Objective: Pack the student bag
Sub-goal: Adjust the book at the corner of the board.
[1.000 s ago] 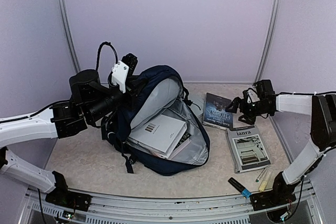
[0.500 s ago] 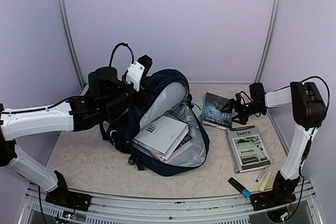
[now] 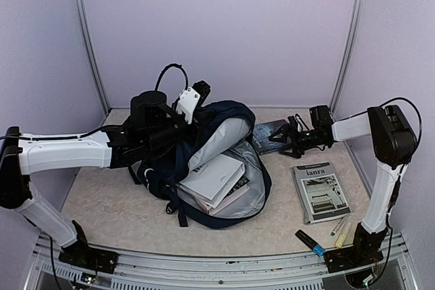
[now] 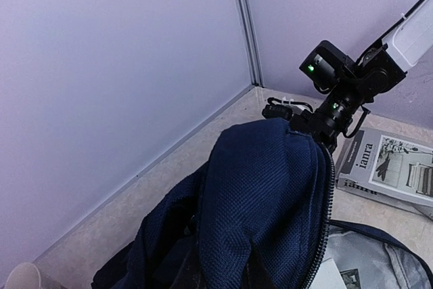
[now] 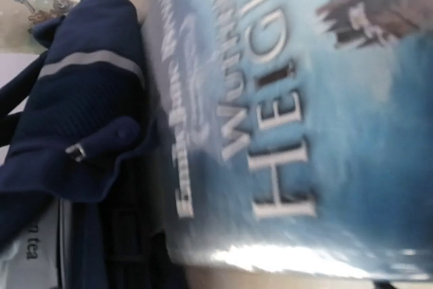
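Student bag [image 3: 228, 110] flap was clamped by left gripper [image 3: 201, 91]; right gripper [image 3: 276, 137], jaws apart, sat at blue book [image 3: 262, 130]; book might snag bag rim.

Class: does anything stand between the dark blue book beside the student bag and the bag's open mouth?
No loose thing does. The dark blue book lies right beside the student bag; only the bag's own navy side wall separates it from the grey-lined opening, where a white book lies.
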